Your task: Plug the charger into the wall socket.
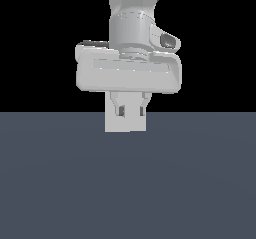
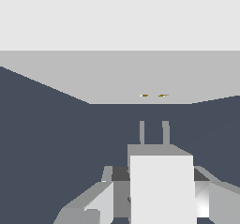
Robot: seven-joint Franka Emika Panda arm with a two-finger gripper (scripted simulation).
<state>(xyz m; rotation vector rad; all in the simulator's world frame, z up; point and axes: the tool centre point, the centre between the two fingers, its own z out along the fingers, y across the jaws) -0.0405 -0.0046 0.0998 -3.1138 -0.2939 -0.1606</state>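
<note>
Pincer [image 1: 131, 110]: closed on the charger [image 2: 161, 185], its prongs [image 2: 153, 132] pointing ahead. Wall socket [image 2: 140, 80]: ahead of pincer, near, slots [image 2: 153, 95] apart from prongs. Step: approach. Next: align prongs with slots, push straight in.

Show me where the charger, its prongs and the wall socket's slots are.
charger [image 2: 161, 190]: wrist view, its white top face.
prongs [image 2: 165, 132]: wrist view, one of the two grey pins.
wall socket [image 2: 140, 78]: wrist view, grey face above its golden slots.
</note>
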